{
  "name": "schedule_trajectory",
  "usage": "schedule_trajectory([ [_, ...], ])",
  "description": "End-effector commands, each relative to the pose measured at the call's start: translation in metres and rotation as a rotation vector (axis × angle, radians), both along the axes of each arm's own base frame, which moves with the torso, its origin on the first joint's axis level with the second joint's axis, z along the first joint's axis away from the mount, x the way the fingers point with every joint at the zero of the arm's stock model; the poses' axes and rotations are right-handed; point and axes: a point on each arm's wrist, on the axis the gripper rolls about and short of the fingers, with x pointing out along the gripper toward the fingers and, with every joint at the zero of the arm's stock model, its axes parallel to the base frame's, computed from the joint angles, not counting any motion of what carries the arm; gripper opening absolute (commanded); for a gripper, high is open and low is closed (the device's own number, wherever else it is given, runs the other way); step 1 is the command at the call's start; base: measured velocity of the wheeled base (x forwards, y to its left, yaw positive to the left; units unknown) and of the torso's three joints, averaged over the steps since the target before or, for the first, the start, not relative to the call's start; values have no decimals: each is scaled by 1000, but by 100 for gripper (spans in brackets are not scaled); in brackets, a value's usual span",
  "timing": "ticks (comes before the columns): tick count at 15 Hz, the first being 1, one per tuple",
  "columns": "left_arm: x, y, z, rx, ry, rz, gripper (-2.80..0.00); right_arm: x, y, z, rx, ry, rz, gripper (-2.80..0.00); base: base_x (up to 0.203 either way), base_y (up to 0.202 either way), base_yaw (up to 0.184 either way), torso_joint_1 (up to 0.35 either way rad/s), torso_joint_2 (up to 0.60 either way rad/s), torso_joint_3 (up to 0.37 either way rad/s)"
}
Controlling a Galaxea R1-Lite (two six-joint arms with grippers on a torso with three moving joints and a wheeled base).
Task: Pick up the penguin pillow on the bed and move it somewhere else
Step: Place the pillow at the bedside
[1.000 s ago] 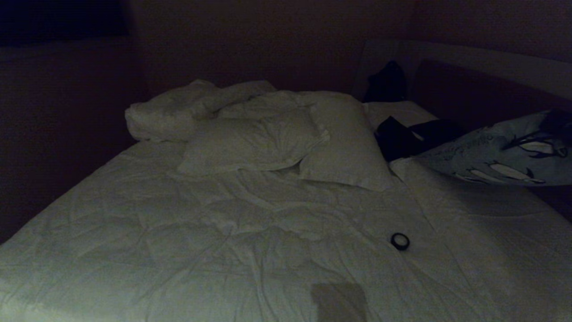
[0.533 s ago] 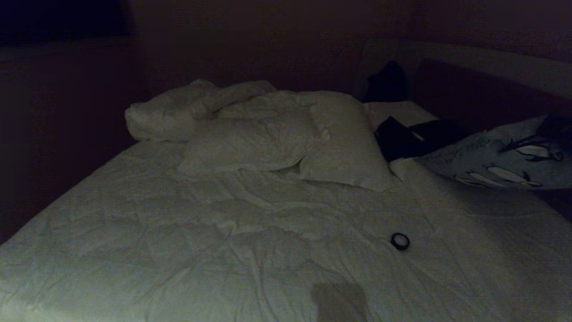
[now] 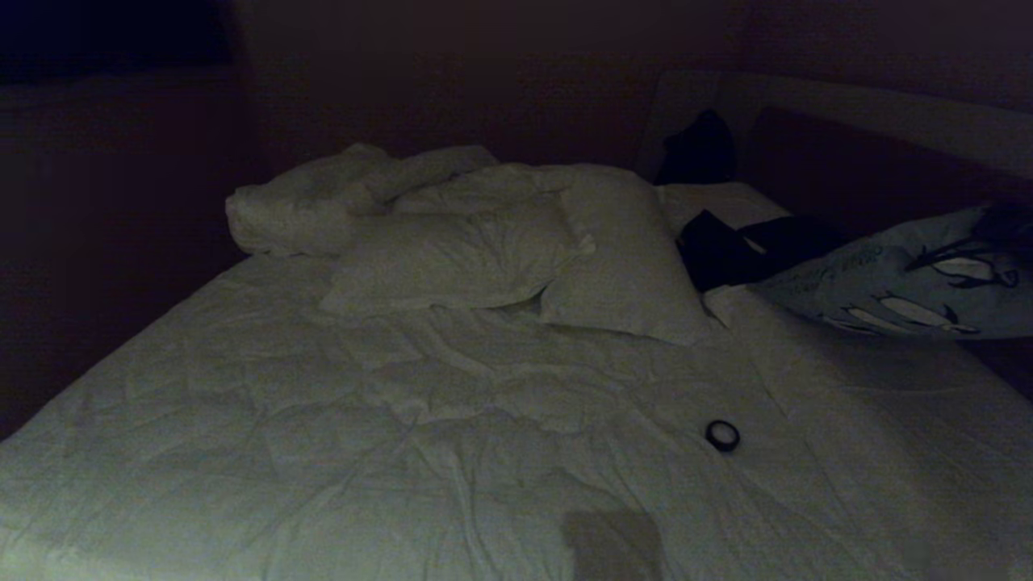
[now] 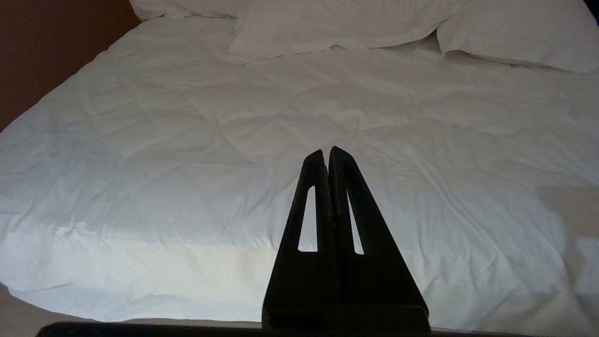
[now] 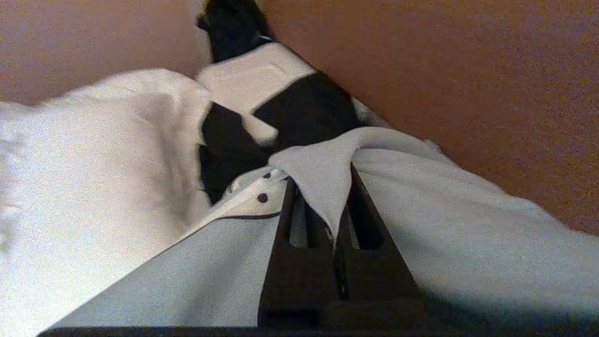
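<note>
The penguin pillow (image 3: 896, 286), light blue-grey with black-and-white penguins, hangs tilted above the right side of the bed (image 3: 403, 403). Its lower corner points toward the white sheet. My right gripper (image 3: 1005, 222) is a dark shape at the pillow's upper right corner. In the right wrist view that gripper (image 5: 323, 192) is shut on a pinched fold of the pillow (image 5: 444, 196), and the cloth drapes over its fingertips. My left gripper (image 4: 327, 152) is shut with nothing in it, parked over the near part of the bed (image 4: 140, 140).
Two white pillows (image 3: 460, 258) (image 3: 629, 258) and a rumpled duvet (image 3: 307, 202) lie at the far end. Dark clothing (image 3: 726, 250) lies beside the held pillow. A small black ring (image 3: 722, 436) sits on the sheet. The dark headboard (image 3: 847, 169) runs along the right.
The held pillow has wobbled slightly in place. Nothing else has moved.
</note>
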Motion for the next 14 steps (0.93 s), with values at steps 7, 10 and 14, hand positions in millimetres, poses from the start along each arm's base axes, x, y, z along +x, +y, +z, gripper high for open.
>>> schedule_trajectory([
  [7, 0, 0, -1, 0, 2, 0, -280, -13, 1, 13, 88, -35, 104, -280, 0, 0, 0, 0, 0, 0],
  [10, 0, 0, 0, 0, 1, 0, -280, -20, -15, 6, 160, -24, 237, -280, 0, 0, 0, 0, 0, 0],
  [14, 0, 0, 0, 0, 1, 0, -280, -20, -25, -3, 198, -6, 301, -280, 0, 0, 0, 0, 0, 0],
])
